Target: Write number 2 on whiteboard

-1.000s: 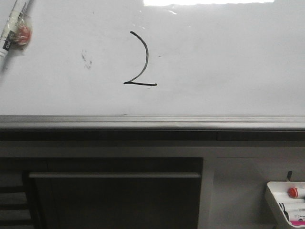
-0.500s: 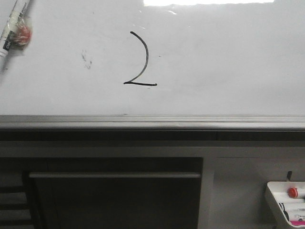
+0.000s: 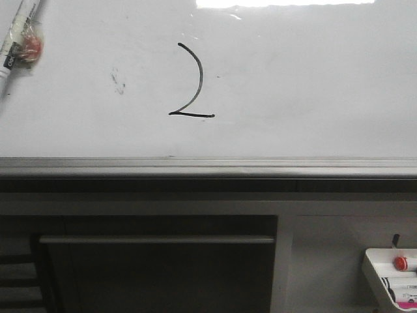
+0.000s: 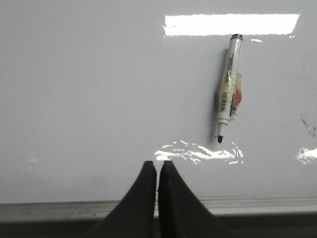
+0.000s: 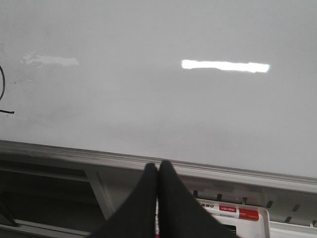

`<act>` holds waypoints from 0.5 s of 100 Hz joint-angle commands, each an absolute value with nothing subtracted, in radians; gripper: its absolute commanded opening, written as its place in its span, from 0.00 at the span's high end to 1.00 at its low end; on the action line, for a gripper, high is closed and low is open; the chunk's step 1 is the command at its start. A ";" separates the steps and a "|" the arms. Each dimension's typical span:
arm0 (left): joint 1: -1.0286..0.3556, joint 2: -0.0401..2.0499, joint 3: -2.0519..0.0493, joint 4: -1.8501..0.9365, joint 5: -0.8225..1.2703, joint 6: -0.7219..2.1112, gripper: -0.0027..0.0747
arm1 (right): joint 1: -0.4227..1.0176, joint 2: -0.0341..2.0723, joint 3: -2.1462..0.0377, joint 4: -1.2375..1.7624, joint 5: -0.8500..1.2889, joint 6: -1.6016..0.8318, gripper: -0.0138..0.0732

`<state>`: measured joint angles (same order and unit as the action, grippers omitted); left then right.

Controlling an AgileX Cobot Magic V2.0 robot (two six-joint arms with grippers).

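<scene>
Front view: thin black hand-drawn number 2 on large glossy white whiteboard, above grey metal bottom rail; uncapped taped marker lying at far left corner, likely set aside, writing judged done. Small white tray low right.

Left wrist view: left gripper black jaws pressed together, holding nothing, parked near rail; marker apart.

Right wrist view: right gripper jaws closed, empty, over tray; stroke end at edge.

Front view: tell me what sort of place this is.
Probably an office, classroom or lab writing station: a large whiteboard with a grey bottom rail, a hand-drawn number 2 on it, a marker lying on the board, and a small tray of markers below.
</scene>
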<state>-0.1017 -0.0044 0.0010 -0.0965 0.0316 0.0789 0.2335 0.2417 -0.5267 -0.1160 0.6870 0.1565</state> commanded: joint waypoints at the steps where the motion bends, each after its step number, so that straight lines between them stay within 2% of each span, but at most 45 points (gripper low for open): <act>1: -0.102 -0.033 0.034 -0.049 -0.018 0.039 0.99 | 0.229 0.252 -0.551 -0.128 0.608 0.157 0.92; 50: -0.102 -0.031 0.034 -0.044 -0.018 0.039 0.99 | 0.229 0.252 -0.551 -0.128 0.608 0.157 0.92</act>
<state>-0.1017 -0.0044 0.0010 -0.0461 0.0512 0.0524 0.2335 0.2417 -0.5267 -0.1160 0.6870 0.1565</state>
